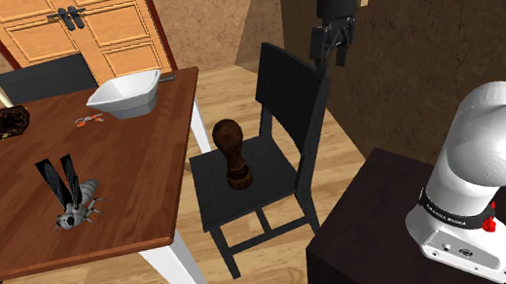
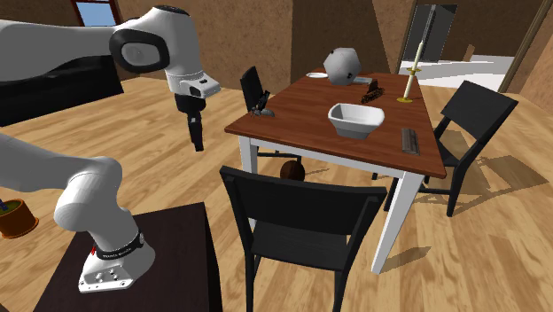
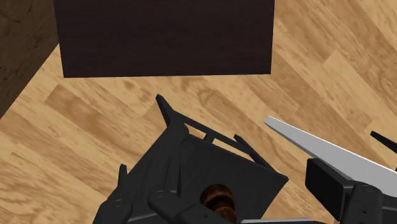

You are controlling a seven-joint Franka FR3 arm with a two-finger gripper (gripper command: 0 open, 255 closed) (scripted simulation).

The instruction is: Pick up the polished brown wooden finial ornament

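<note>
The upright finial (image 1: 233, 154) on the black chair (image 1: 268, 185) seat lies well below the empty, wide-open gripper (image 1: 330, 57), toward the shoulder view's left.

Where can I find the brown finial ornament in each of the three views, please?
Shoulder view: the finial stands upright on the seat of the black chair, near the picture's middle, right of the table.
Second exterior view: its top peeks over the nearest chair's backrest, below the table's edge.
Wrist view: seen from above, on the chair seat.
Shared landmark: that black chair.
</note>
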